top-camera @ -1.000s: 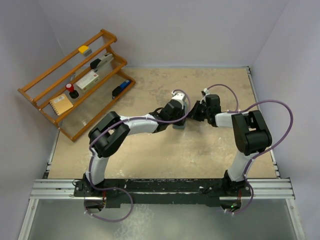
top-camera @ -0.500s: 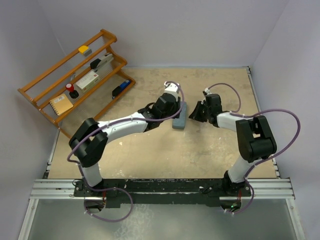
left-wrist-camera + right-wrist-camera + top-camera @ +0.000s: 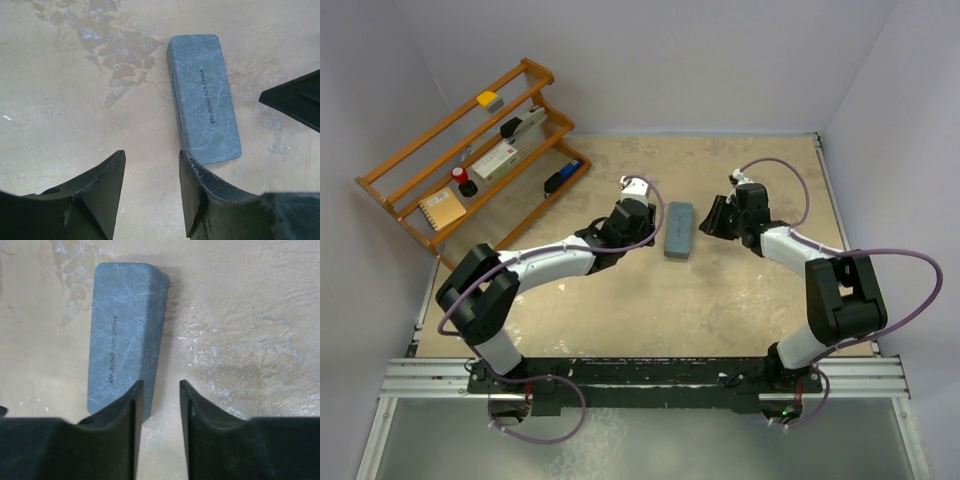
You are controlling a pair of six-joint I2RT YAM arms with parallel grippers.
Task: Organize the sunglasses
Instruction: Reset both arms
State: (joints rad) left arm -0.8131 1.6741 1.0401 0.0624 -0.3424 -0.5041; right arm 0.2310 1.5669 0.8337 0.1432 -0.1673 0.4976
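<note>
A closed grey-blue sunglasses case point(image 3: 678, 230) lies flat on the tan table, between my two grippers. My left gripper point(image 3: 652, 228) is open and empty just left of it. In the left wrist view the case point(image 3: 205, 110) lies ahead and to the right of the left gripper point(image 3: 152, 160), with bare table between the fingers. My right gripper point(image 3: 712, 222) is open and empty just right of the case. In the right wrist view its left finger point(image 3: 120, 415) overlaps the case's point(image 3: 125, 330) near right edge, and the right gripper point(image 3: 161, 387) spans bare table. No sunglasses show.
A wooden tiered rack point(image 3: 410, 160) stands at the back left. It holds a yellow item point(image 3: 487, 99), a black stapler point(image 3: 520, 125), a white box point(image 3: 495, 160), an orange notebook point(image 3: 442, 210) and a blue item point(image 3: 562, 177). White walls enclose the table.
My left gripper has drawn back to the left, off the case, which now lies uncovered on the table. The right gripper has shifted slightly back.
</note>
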